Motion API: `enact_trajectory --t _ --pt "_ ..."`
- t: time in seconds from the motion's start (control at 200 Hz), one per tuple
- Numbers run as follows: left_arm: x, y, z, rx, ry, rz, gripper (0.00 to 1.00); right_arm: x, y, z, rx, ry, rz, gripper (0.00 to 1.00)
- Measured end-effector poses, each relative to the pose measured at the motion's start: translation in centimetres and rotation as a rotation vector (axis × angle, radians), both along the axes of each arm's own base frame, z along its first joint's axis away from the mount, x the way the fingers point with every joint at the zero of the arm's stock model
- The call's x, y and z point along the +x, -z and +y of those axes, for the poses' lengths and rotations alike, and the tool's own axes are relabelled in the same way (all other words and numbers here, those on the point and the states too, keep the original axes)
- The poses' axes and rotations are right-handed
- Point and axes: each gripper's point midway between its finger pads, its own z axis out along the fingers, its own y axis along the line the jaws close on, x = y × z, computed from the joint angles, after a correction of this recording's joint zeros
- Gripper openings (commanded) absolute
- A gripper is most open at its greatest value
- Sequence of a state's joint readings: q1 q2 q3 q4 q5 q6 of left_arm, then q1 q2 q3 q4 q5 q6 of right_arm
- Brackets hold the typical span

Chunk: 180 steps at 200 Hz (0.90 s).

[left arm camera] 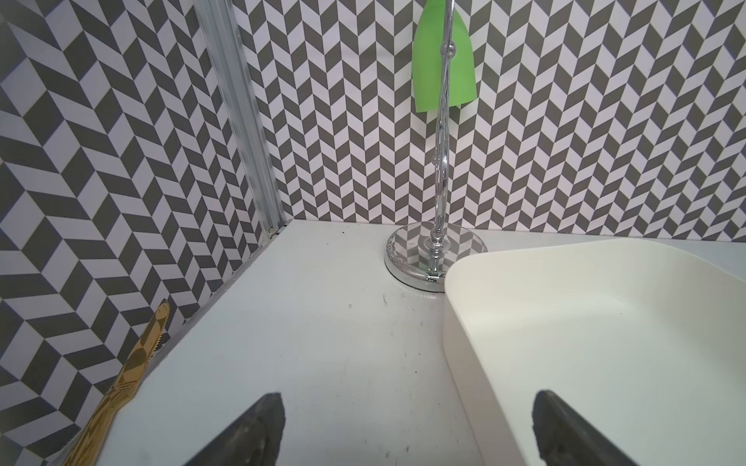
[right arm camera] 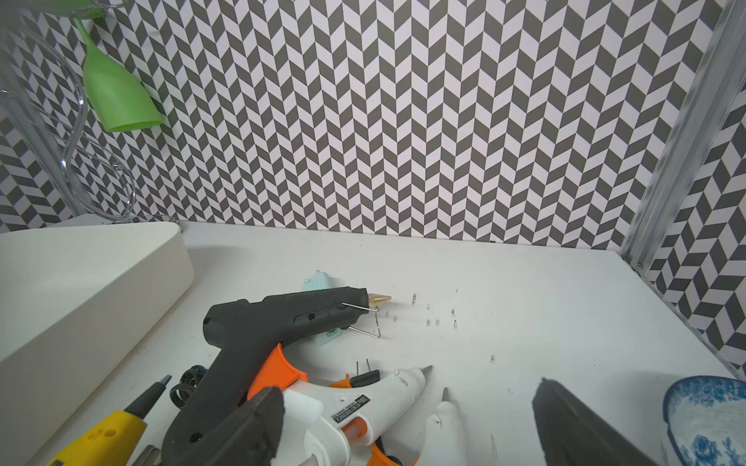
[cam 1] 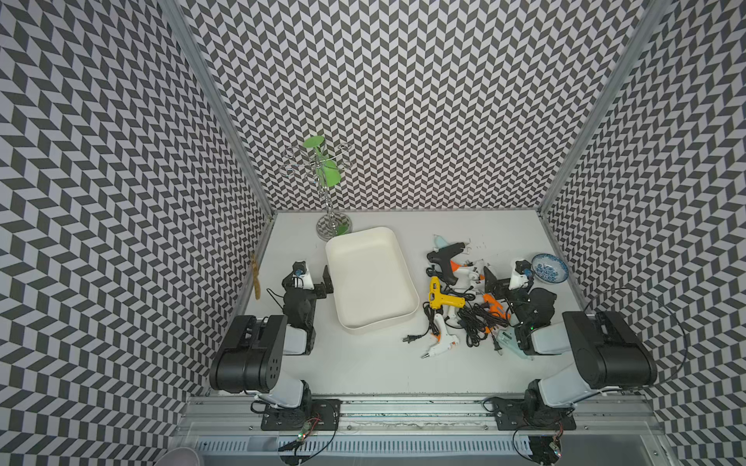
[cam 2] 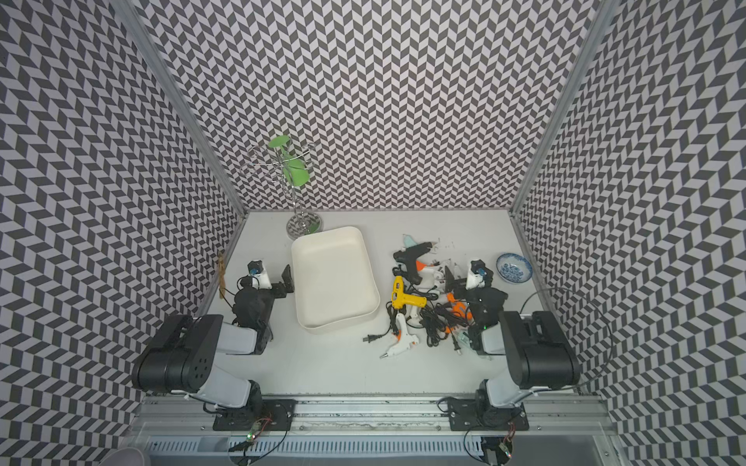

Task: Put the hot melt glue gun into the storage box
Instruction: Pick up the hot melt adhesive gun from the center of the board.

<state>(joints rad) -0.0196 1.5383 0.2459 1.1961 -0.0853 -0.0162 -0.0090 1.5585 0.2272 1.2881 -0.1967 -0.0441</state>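
Observation:
The storage box is a cream-white tray in the middle of the table, with nothing in it. Right of it lies a heap of hot melt glue guns: a black one, a yellow one, a white one and others. My right gripper hangs open over the heap's right side, with a white-and-orange gun lying below its fingers, not held. My left gripper stands open beside the box's left wall.
Black power cords tangle through the heap. A blue-patterned bowl sits at the far right. A chrome stand with a green cup rises behind the box. A gold serrated tool lies along the left wall.

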Motion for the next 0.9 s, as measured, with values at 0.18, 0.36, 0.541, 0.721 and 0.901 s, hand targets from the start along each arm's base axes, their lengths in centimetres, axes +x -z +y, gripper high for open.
enact_trajectory --t 0.18,0.36,0.541,0.721,0.901 --pt "0.0 0.0 0.01 0.0 0.0 0.0 0.99 0.0 0.0 0.01 0.0 0.0 0.0 0.99" --pt "0.0 0.01 -0.04 0.0 0.001 0.0 0.99 0.0 0.0 0.01 0.0 0.0 0.0 0.99" --pt "0.04 -0.05 -0.13 0.001 0.002 -0.001 1.0 0.0 -0.01 -0.01 0.0 0.0 0.0 0.99" --pt "0.04 -0.03 -0.16 0.001 0.002 -0.001 1.0 -0.01 0.0 0.01 0.0 -0.002 0.0 0.99" --pt "0.02 -0.13 0.07 0.001 -0.013 0.0 1.0 0.02 -0.42 -0.86 0.019 0.051 0.003 1.0"
